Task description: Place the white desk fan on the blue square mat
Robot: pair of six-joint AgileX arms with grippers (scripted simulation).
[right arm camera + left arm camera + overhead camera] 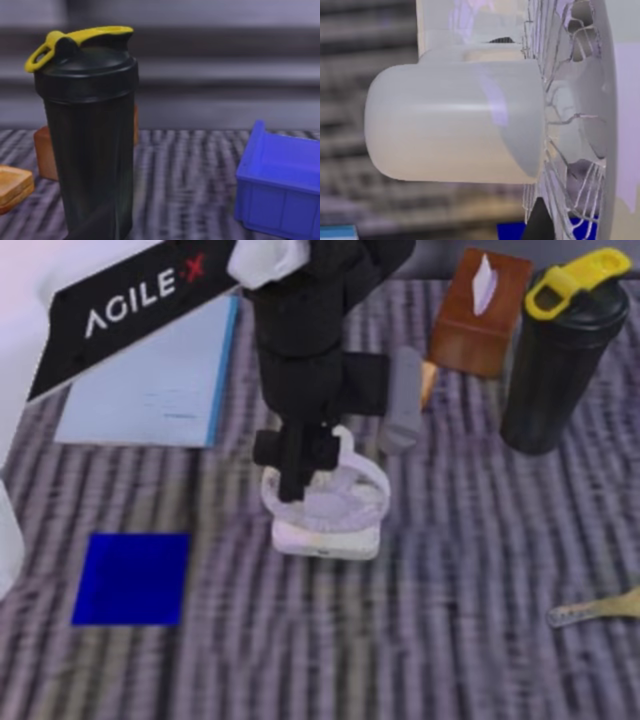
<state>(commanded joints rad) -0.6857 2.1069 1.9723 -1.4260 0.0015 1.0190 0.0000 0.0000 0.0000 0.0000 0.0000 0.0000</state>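
Top view, going left to right: the blue square mat [132, 578] lies bare, well to the left of the left gripper [296, 472] and a little nearer the table's front edge. The pale-blue notebook [150, 380] sits behind the mat, partly under the left arm. The left gripper is down on the white desk fan [328, 508], which sits near the table's middle directly under it. The fan's motor housing fills the left wrist view, but whether the fingers are clamped on it I cannot tell. Right of the gripper stand a tissue box [480, 312] and a black shaker bottle [562, 350]. The right arm is parked out of sight.

By my reading, the carry to the mat and the set-down are both left to do.
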